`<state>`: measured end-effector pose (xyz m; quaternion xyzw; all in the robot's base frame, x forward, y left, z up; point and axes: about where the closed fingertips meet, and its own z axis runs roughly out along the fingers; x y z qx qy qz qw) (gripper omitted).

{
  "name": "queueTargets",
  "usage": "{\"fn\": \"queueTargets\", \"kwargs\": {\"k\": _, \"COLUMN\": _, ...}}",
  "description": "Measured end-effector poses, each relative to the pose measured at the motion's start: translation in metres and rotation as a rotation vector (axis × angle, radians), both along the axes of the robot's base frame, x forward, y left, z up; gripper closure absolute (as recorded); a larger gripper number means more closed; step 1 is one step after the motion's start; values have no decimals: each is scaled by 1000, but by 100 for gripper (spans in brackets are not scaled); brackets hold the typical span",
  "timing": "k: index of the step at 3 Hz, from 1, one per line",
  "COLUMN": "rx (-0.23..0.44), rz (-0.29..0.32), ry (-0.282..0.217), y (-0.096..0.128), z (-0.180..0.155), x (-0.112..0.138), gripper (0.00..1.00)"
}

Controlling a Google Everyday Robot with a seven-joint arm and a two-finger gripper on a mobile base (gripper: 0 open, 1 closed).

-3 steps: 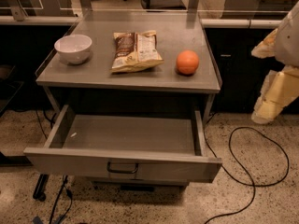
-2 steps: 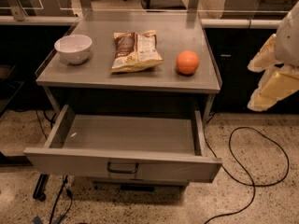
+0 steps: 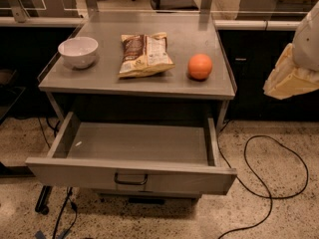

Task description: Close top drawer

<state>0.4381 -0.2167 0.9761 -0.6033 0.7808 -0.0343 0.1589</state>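
The top drawer point(image 3: 130, 176) is a wide shallow grey metal drawer, pulled far out of the grey cabinet toward me, and it is empty inside. Its flat front panel has a small dark wire handle point(image 3: 130, 179) at the centre. My gripper point(image 3: 290, 78) is at the right edge of the view, cream-coloured, well to the right of the cabinet and above the drawer's level. It touches nothing.
On the cabinet top point(image 3: 99, 78) are a white bowl point(image 3: 78, 52), a chip bag point(image 3: 143, 54) and an orange point(image 3: 200, 66). A black cable point(image 3: 269, 183) loops on the speckled floor at the right. Dark cupboards stand on both sides.
My gripper has barely moved and is closing at the right edge. The drawer has not moved.
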Motion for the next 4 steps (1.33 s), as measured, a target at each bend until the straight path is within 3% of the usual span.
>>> {"fn": "queueTargets", "kwargs": {"k": 1, "rx": 0, "rz": -3, "ry": -2, "y": 0, "z": 0, "x": 0, "gripper": 100}}
{"fn": "queueTargets", "kwargs": {"k": 2, "rx": -3, "rz": -37, "ry": -24, "y": 0, "z": -1, "x": -2, "gripper": 100}}
{"fn": "queueTargets", "kwargs": {"k": 3, "rx": -26, "rz": -92, "ry": 0, "y": 4, "z": -30, "x": -10, "gripper": 100}}
{"fn": "queueTargets", "kwargs": {"k": 4, "rx": -52, "rz": -135, "ry": 84, "y": 12, "z": -89, "x": -18, "gripper": 100}}
